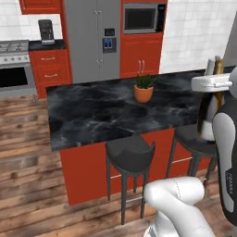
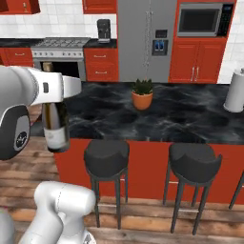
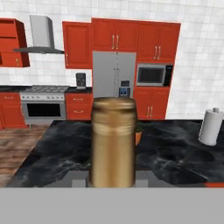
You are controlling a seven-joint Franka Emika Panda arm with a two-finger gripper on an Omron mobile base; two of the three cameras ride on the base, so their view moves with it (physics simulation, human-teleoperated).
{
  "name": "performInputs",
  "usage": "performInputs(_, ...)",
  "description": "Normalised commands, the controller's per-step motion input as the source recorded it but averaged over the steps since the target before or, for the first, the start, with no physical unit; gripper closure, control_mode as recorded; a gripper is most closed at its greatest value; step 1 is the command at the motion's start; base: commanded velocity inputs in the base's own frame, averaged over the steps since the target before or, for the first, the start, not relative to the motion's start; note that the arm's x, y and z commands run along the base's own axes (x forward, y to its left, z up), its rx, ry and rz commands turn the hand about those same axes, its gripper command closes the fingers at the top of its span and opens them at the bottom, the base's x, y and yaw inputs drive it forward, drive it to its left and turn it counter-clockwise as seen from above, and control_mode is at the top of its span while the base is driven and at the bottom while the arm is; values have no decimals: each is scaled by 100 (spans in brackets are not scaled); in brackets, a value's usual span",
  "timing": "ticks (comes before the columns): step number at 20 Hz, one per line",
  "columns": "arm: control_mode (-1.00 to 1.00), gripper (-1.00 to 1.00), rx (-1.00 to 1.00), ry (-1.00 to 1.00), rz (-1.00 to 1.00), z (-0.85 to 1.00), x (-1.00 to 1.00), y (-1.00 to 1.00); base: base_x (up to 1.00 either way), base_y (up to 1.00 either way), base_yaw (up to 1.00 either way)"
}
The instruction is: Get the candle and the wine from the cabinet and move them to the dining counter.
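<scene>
A simulated kitchen with white tile walls and a wooden floor. A long black marble dining counter (image 2: 181, 119) with a red panelled base runs across the middle, with dark round stools (image 2: 106, 159) tucked along its near side. Beyond it stand a grey refrigerator (image 2: 145, 40), a steel stove (image 2: 57, 52) to its left and a built-in microwave (image 2: 202, 20) to its right. On the counter sit a small plant in an orange pot (image 2: 142, 94) near the middle and a white paper-towel roll (image 2: 235, 90) at the far right end. The white robot arm holds the wine (image 2: 55, 125) upright in the air off the counter's near left end. The gripper (image 3: 113, 177) is clamped around the bottle's gold-foil neck.
</scene>
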Motion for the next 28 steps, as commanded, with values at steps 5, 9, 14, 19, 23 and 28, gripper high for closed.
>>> performInputs(5,100,100,0,0,0,0,0,0,41,-100,14)
performInputs(9,100,100,0,0,0,0,0,0,57,-100,12)
performInputs(14,100,100,0,0,0,0,0,0,77,-93,11)
performInputs(19,100,100,0,0,0,0,0,0,54,-78,12)
performInputs(23,100,100,0,0,0,0,0,0,51,-54,12)
performInputs(28,100,100,0,0,0,0,0,0,21,-20,0)
